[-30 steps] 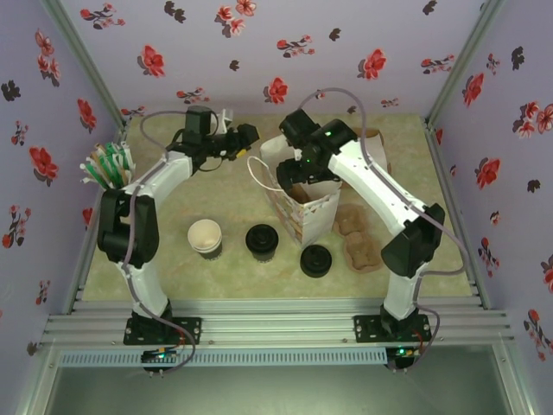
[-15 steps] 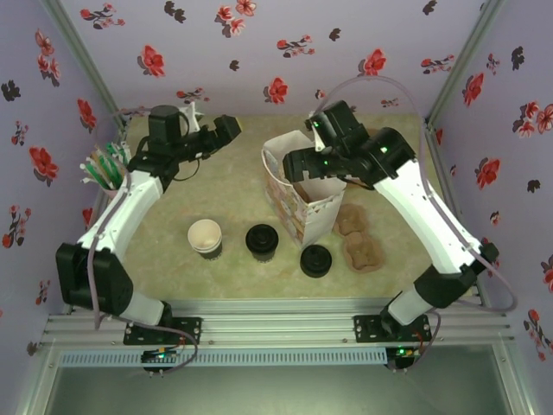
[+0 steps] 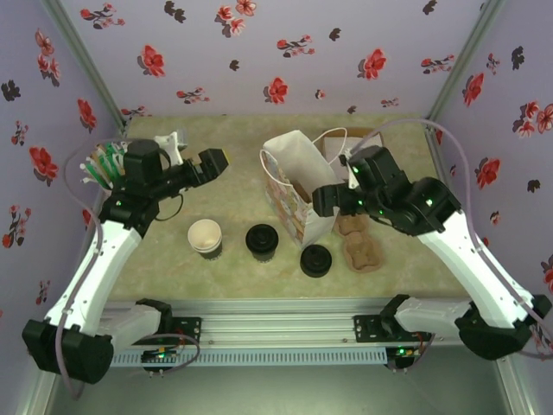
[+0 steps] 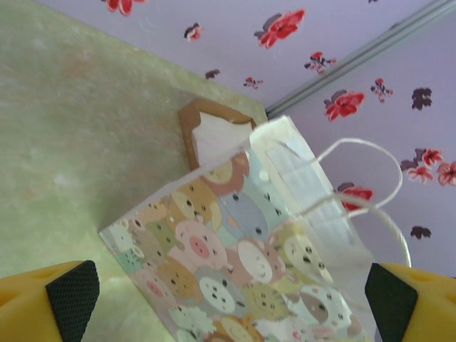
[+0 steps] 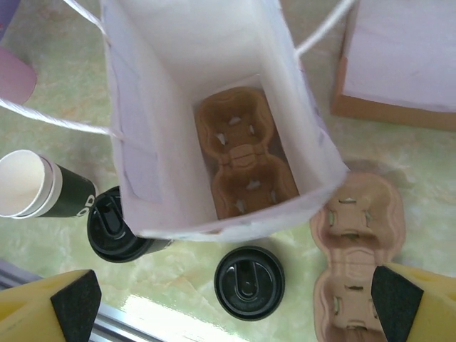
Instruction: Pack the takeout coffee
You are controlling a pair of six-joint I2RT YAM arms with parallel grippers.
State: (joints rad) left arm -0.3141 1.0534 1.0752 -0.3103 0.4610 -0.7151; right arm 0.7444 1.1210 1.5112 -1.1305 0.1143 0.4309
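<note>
Both arms free. The left gripper is spread wide and empty, over the table left of the bag. The right gripper is equally wide and empty, hanging over the bag's near right corner and looking down into it. The coffee stands upright on the table just beside the bag's near left corner, between the cup stack and a separate black lid. A carrier lies flat on the bag floor with both wells vacant, and a spare carrier sits on the table to the right. The step in hand is probably fetching the coffee. My advice is to grip the dark green wall below the lid, not the lid itself, keep the cup plumb, then lower it straight into one well. The bag looks light and its handles droop outward, so the left gripper could steady a wall while the cup clears the rim. The table is pale green marbled and glossy at the near edge. The walls are lilac with red and dark flowers, and an aluminium rail runs along the front.
</note>
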